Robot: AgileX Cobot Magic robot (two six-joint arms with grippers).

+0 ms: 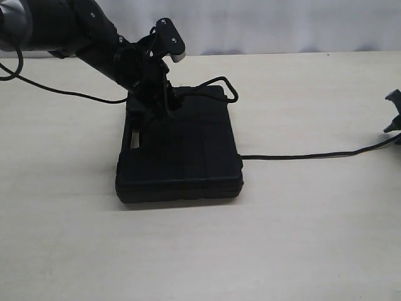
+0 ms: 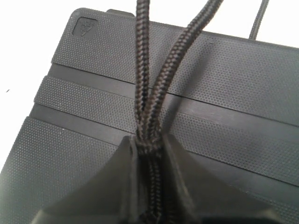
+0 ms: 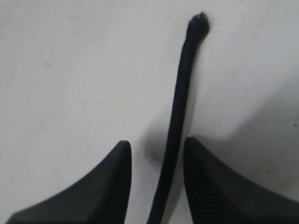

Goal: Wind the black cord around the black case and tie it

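On the table (image 1: 301, 238) the case (image 1: 182, 157) lies flat, a rigid box with a textured lid that should keep a wrap from sliding. Over the case the left gripper (image 2: 149, 145) is clamped on two strands of the cord (image 2: 141, 70), which run across the lid. From the case's near right corner the cord trails off to the right gripper (image 3: 157, 141), well to the case's right. Its jaws stand apart either side of the cord, though whether one finger brushes it is hard to tell. The frayed tip (image 3: 198, 21) lies just past them. The braid looks soft, light and limp, so it will likely sag unless kept taut; the best hold seems a little back from the tip
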